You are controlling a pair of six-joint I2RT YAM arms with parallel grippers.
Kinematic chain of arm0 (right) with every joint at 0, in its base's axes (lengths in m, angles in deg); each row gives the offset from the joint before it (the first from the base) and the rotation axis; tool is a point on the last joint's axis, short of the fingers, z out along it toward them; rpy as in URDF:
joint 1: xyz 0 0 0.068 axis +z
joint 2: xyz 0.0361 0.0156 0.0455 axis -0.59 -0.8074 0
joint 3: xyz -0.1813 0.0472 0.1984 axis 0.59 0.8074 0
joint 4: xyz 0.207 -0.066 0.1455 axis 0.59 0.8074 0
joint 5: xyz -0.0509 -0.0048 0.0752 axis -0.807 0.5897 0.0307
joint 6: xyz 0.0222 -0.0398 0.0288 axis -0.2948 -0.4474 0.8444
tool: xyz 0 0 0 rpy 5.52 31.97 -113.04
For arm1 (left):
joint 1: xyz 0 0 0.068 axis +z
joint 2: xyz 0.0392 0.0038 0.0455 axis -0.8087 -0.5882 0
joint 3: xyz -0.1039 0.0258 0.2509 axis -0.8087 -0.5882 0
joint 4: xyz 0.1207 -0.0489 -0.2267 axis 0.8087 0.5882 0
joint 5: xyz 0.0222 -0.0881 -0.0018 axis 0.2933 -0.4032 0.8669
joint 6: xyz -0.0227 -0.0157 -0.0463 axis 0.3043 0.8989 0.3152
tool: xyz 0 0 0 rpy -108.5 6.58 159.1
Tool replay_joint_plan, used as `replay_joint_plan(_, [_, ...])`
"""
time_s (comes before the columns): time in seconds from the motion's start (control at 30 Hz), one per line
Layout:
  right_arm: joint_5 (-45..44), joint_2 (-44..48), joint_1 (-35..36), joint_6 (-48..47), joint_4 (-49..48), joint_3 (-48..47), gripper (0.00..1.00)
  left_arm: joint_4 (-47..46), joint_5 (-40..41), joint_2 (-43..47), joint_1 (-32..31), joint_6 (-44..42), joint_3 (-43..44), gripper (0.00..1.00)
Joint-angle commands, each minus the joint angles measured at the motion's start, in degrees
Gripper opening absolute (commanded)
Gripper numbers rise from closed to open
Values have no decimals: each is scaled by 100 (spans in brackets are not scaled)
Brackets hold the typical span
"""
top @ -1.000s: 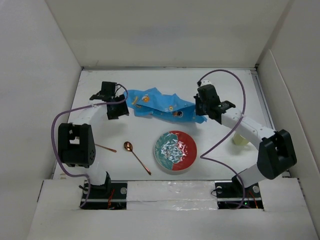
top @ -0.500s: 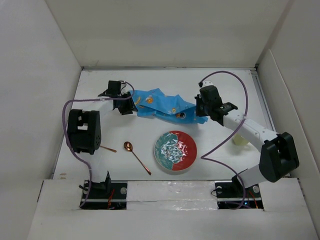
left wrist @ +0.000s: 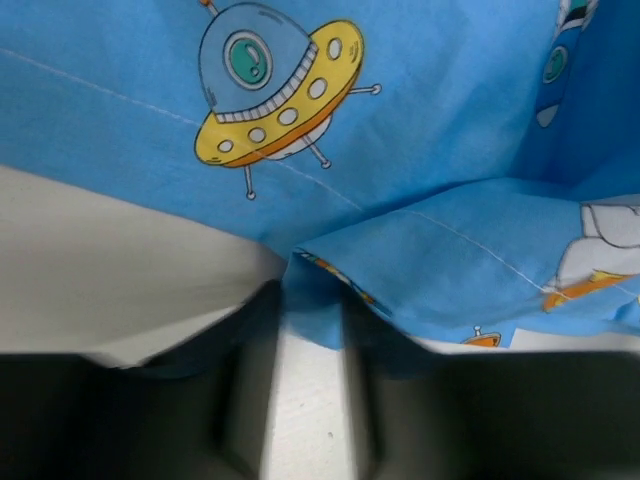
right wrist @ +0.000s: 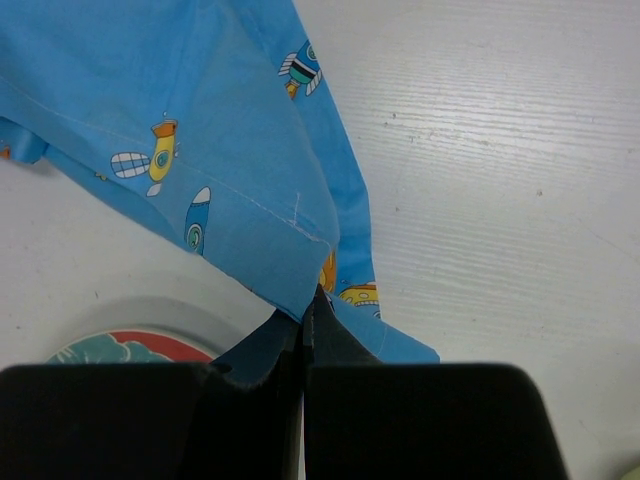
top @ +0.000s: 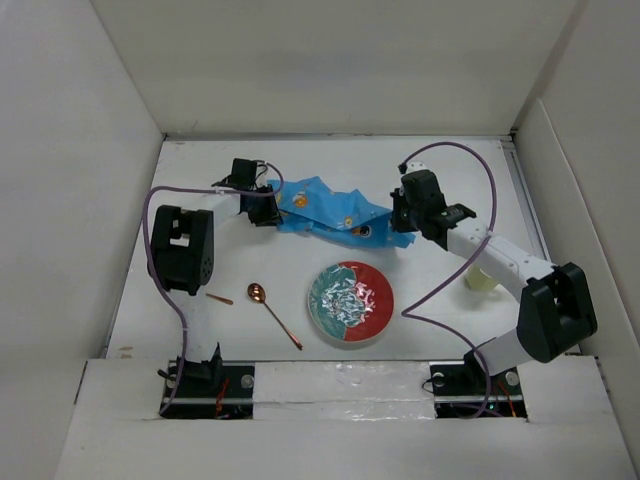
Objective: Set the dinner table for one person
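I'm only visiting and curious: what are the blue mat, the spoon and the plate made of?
The blue mat: woven cloth, matte; soft folds and a stitched hem show. The spoon: probably metal, shiny copper-coloured finish; coated plastic is possible. The plate: glossy, red and teal, perhaps ceramic or melamine; the look cannot settle which.

Robotics lab: white-walled test enclosure [top: 330, 70]
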Motion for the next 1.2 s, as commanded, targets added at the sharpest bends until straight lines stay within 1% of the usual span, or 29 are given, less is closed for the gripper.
replay_joint_plan(0.0, [12, 60, -18, 64, -252, -104, 0, 183, 129, -190, -86, -232, 30, 17])
replay_joint_plan(0.07, [3, 51, -71, 56, -244, -139, 0, 192, 129, -138, -86, -232, 3, 1])
replay_joint_plan(0.13, [-49, 42, -71, 38, -244, -174, 0, 236, 182, 11, -86, -241, 38, 0])
replay_joint_plan(0.23, [-85, -37, -176, -6, -270, -376, 0, 569, 313, 274, -86, -276, 433, 0])
replay_joint_plan(0.33, [-155, -361, -430, -84, -288, -1016, 0, 903, 699, 442, -86, -259, 1196, 0])
replay_joint_plan(0.37, [-181, -484, -483, -120, -305, -1236, 0, 999, 787, 425, -86, -250, 1799, 0])
replay_joint_plan(0.4, [-242, -799, -553, -164, -297, -1508, 0, 1201, 971, 390, -86, -224, 2153, 0])
replay_joint_plan(0.43, [-269, -984, -676, -225, -192, -2172, 0, 1298, 1086, 233, -34, -206, 2548, 0])
replay_joint_plan(0.47, [-339, -1169, -729, -243, -148, -2535, 0, 1456, 1183, 110, 19, -188, 3474, 0])
replay_joint_plan(0.5, [-479, -1545, -782, -278, -77, -2921, 0, 1762, 1297, -48, 20, -154, 4032, 0])
replay_joint_plan(0.53, [-576, -1723, -896, -313, 106, -3734, 0, 1904, 1333, -372, 107, -31, 4559, 0])
replay_joint_plan(0.57, [-655, -1864, -897, -322, 186, -4125, 0, 2132, 1368, -523, 212, 48, 5652, 0])
replay_joint_plan(0.63, [-928, -2119, -950, -383, 248, -5055, 0, 2213, 1412, -839, 283, 337, 6600, 0])
replay_joint_plan(0.67, [-972, -2120, -950, -419, 188, -5252, 0, 1909, 1395, -780, 379, 470, 6752, 0])
replay_joint_plan(0.7, [-1103, -2077, -950, -471, 91, -5376, 0, 1653, 1316, -658, 432, 610, 6605, 0])
replay_joint_plan(0.73, [-1165, -1928, -950, -611, -171, -5438, 0, 1459, 1377, -282, 433, 690, 6404, 0])
replay_joint_plan(0.77, [-1227, -1814, -950, -708, -330, -5343, 0, 1066, 1664, -78, 433, 725, 5984, 0])
replay_joint_plan(0.8, [-1349, -1656, -897, -831, -514, -5160, 0, 932, 1859, 133, 433, 682, 5762, 0])
replay_joint_plan(0.83, [-1420, -1463, -845, -1102, -951, -4888, 0, 800, 2139, 500, 433, 621, 5560, 0])
replay_joint_plan(0.87, [-1490, -1017, -792, -1226, -1191, -4181, 0, 572, 2307, 687, 485, 446, 5097, 0])
replay_joint_plan(0.9, [-1561, -778, -687, -1358, -1384, -3747, 0, 457, 2552, 871, 485, 349, 4814, 0])
replay_joint_plan(0.93, [-1535, -584, -686, -1420, -1639, -3325, 0, 308, 2633, 1256, 485, 226, 4480, 0])
replay_joint_plan(0.97, [-1465, -269, -686, -1404, -1650, -2947, 0, -42, 2747, 1451, 485, 120, 3668, 0])
replay_joint_plan(1.0, [-1369, -135, -616, -1386, -1633, -2229, 0, -176, 2783, 1801, 485, -11, 3233, 0])
replay_joint_plan(1.03, [-1194, 171, -468, -1194, -1545, -1169, 0, -586, 2801, 2127, 485, -39, 1898, 0])
replay_joint_plan(1.07, [-1070, 235, -397, -992, -1492, -846, 0, -843, 2697, 2400, 485, -21, 1005, 0])
replay_joint_plan(1.1, [-1069, 235, -396, -990, -1492, -842, 0, -845, 2696, 2402, 485, -21, 997, 0])
replay_joint_plan(1.13, [-825, 314, -396, -834, -1509, -251, 0, -932, 2687, 2585, 485, 31, 587, 0])
replay_joint_plan(1.17, [-710, 306, -318, -736, -1492, -27, 0, -994, 2661, 2639, 485, 58, 244, 0])
